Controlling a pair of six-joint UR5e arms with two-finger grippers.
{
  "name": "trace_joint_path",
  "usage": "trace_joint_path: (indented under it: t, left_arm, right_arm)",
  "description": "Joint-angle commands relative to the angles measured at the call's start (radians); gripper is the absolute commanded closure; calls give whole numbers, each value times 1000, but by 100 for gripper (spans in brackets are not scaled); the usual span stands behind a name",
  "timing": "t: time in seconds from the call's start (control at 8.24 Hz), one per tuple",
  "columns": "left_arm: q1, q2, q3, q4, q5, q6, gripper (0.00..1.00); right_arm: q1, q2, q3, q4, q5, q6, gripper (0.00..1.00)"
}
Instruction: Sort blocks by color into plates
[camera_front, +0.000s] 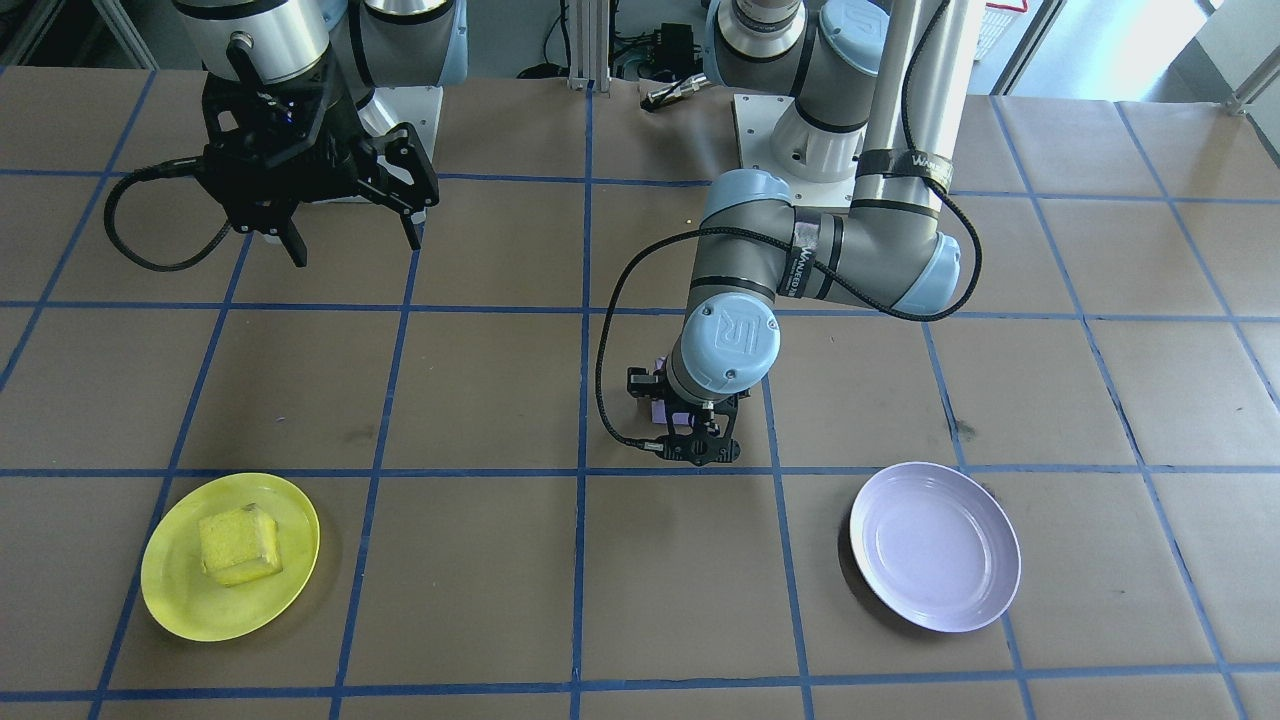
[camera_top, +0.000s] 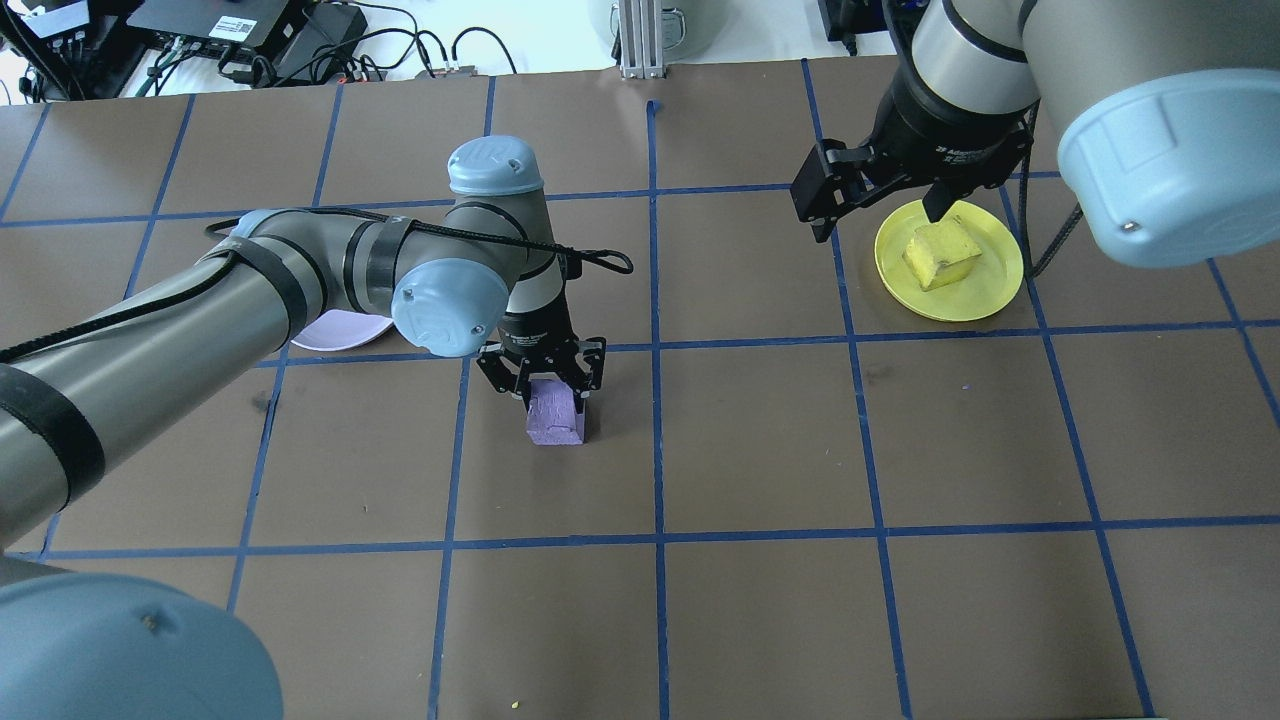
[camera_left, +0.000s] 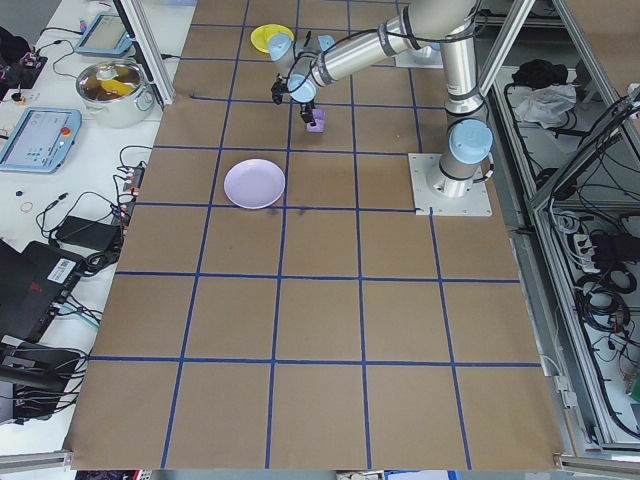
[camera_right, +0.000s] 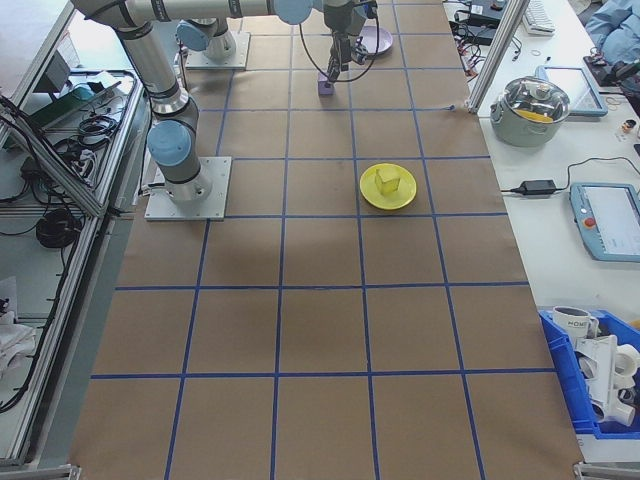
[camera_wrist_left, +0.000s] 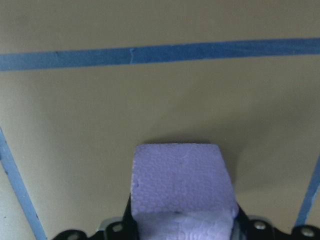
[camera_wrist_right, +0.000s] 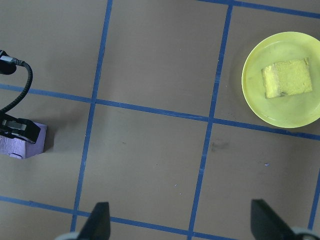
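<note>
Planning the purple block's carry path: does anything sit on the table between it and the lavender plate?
Nothing visible does. The purple block sits between the left gripper fingers, and only bare brown table with blue tape lines lies between it and the empty lavender plate.

The left arm reaches low over the table, its left gripper (camera_top: 549, 392) pointing down, fingers clamped. The right gripper (camera_front: 352, 245) hangs raised, fingers spread apart.

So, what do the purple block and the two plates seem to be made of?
Purple block: probably foam, matte, with a pebbled, grainy surface in the left wrist view. Yellow plate and lavender plate: likely plastic, smooth and slightly glossy; the lavender one shows soft reflections.
</note>
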Motion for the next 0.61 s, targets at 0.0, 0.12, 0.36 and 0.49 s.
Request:
trace_joint_path:
  t: [0.0,0.12,0.36,0.49]
  left_arm:
    - [0,35,12,-43,2,2,100]
    - [10,62,20,-130,29,39,100]
    - [102,137,122,-221,95,183,100]
    - [188,150,197,-273,106,288,100]
  right_arm:
    - [0,0,1,1,0,1,0]
    - [0,0,1,0,0,1,0]
    - [-2,0,1,1,-1,1,0]
    - [-2,0,1,1,-1,1,0]
